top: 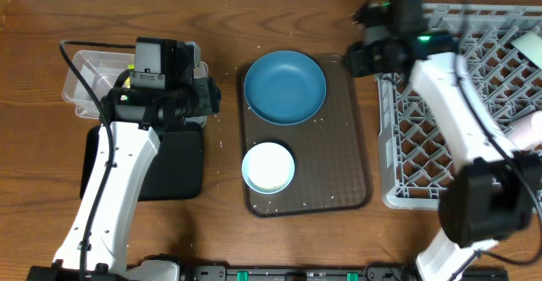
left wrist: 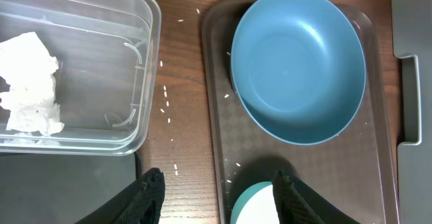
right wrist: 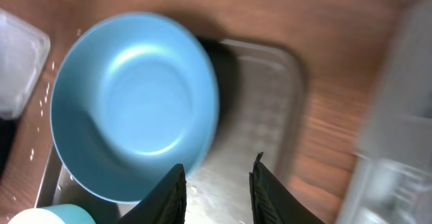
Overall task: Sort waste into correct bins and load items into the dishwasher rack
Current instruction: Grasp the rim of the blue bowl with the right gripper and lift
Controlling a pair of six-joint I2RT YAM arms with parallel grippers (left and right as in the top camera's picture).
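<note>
overhead, left pincer (top: 209, 95): the clear tub (top: 85, 78) is on one side and the brown tray (top: 343, 162) on the other.
overhead, right pincer (top: 357, 57): just beside the blue dish (top: 284, 86), near the rack (top: 440, 129) edge.
left wrist, left pincer: jaws apart, holding nothing; paper scrap (left wrist: 30, 82) in the tub ahead-left, dish ahead-right, rice grains (left wrist: 165, 92) straight ahead.
right wrist, right pincer: jaws narrowly apart, empty; dish ahead-left on the tray.
</note>
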